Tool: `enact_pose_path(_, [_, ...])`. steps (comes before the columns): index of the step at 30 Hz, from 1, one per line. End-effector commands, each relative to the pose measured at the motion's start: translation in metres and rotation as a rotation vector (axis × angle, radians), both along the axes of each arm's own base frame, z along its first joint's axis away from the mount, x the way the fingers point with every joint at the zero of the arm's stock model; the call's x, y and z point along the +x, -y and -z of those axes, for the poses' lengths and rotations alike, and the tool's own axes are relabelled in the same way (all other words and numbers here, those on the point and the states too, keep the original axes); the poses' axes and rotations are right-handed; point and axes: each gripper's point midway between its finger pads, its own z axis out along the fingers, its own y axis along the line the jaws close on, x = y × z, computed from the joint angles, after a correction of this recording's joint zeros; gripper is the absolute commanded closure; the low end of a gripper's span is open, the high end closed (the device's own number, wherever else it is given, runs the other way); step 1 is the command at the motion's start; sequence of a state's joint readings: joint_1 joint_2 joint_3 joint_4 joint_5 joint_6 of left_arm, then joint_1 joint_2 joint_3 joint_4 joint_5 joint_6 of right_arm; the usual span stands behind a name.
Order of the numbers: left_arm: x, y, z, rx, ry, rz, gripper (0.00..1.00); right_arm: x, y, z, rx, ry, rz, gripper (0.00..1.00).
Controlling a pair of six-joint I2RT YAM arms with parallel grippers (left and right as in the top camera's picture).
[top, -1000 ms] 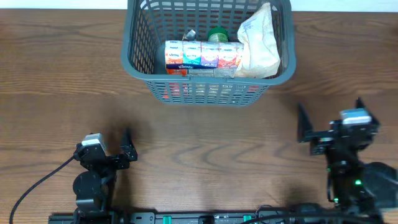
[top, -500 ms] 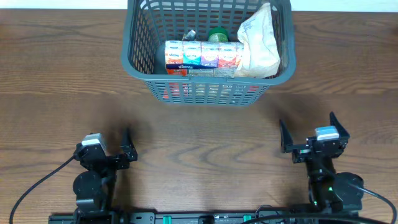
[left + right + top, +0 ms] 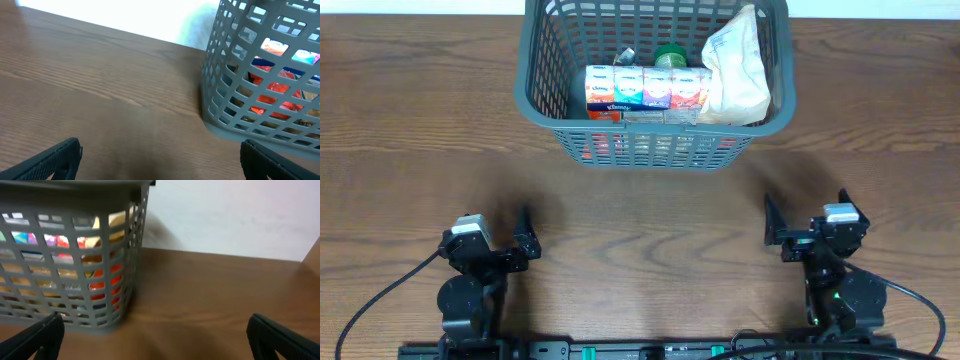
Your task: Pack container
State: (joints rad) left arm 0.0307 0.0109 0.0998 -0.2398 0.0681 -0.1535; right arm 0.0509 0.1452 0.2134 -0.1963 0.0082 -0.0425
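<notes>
Both left fingers (image 3: 45, 162) and right fingers (image 3: 280, 337) gape wide, holding nothing, well short of the container (image 3: 545, 110). Packing looks finished, so probably only parking is needed next.

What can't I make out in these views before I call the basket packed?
Overhead: the basket has its far rim cut off by the top edge.
Overhead: green-capped item, mostly hidden behind the tissue packs; type unclear.
Both wrist views: red item low inside, broken up by the mesh; unidentifiable.
</notes>
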Motion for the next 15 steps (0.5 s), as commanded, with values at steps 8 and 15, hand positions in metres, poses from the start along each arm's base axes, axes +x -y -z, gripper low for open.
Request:
enact_pose_path(8, [-0.002,0.000,0.014,0.002,-0.044,0.001,0.02,-0.005,0.001,0.011,0.044,0.043,0.009,0.01])
enact_pose_path(15, [-0.002,0.000,0.014,0.002,-0.044,0.001,0.02,-0.004,0.001,0.025,0.045,0.012,0.011,0.01])
